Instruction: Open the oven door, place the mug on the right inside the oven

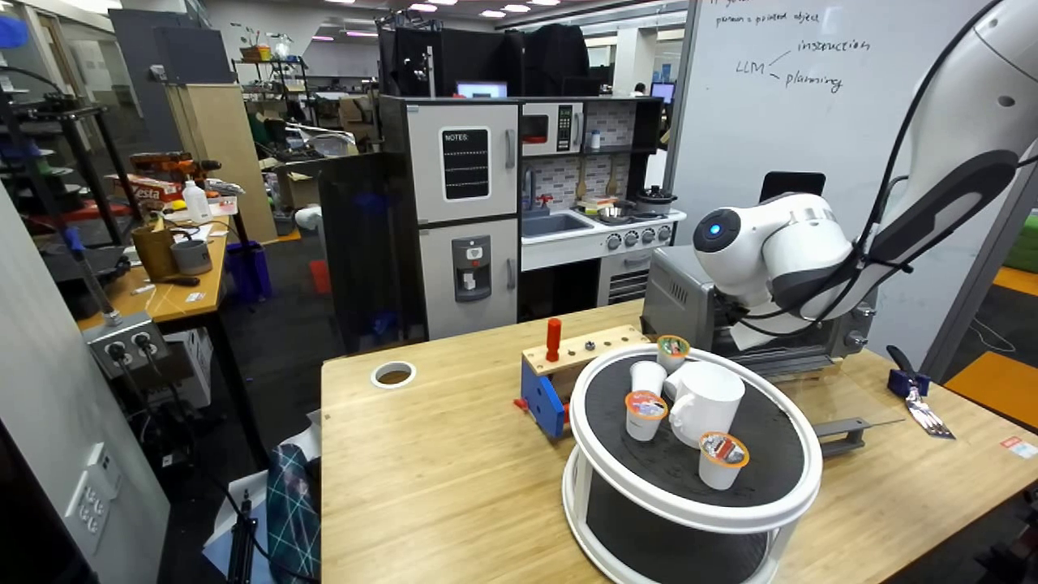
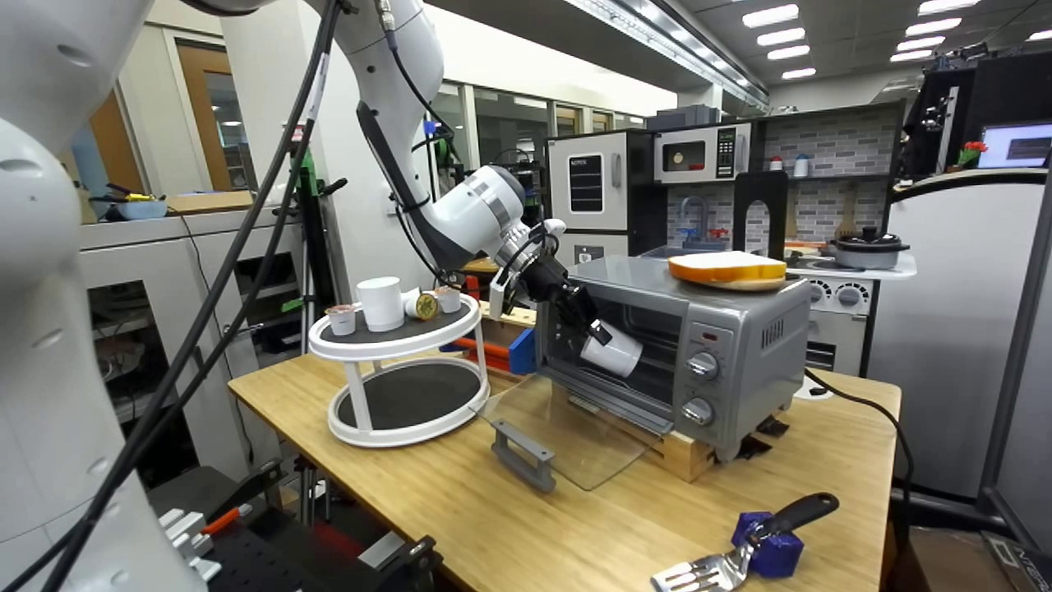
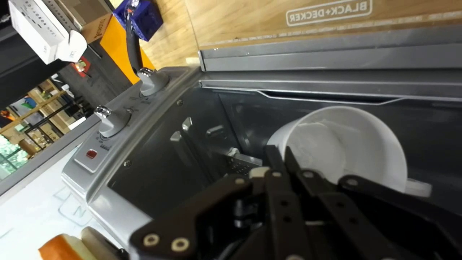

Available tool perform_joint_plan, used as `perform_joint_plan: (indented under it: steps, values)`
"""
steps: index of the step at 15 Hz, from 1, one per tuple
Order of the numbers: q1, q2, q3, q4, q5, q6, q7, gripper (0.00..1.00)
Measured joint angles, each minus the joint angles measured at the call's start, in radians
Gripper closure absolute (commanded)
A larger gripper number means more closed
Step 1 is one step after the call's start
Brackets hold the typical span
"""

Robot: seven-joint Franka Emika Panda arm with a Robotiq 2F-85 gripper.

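Observation:
The grey oven [image 2: 752, 353] has its glass oven door [image 2: 575, 436] folded down flat, its handle [image 2: 523, 456] toward the table's front. Through the open front, the white mug [image 2: 612, 353] sits tilted inside, clear of the door glass. My gripper [image 2: 602, 331] reaches in from the stand side. In the wrist view, the gripper [image 3: 282, 151] is shut on the rim of the mug [image 3: 364, 144], one finger inside the wall and one outside. The mug's opening faces the camera and its handle [image 3: 418, 187] points right. Whether it touches the oven floor cannot be told.
Beside the oven, a round two-tier stand [image 1: 689, 515] carries another white mug [image 1: 709, 397] and several small cups. A toy workbench [image 1: 543, 397] is behind it. Toy bread [image 2: 727, 267] lies on the oven's top. A slotted spatula [image 2: 715, 571] rests on a blue block [image 2: 777, 555].

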Motion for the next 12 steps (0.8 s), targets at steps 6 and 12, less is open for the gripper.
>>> perform_joint_plan:
  steps: [6,12]
  values:
    - [0.0,0.009,0.004,0.021,0.09,0.006,-0.006,0.75]
    - [-0.005,0.009,0.004,0.032,0.155,0.009,-0.01,0.38]
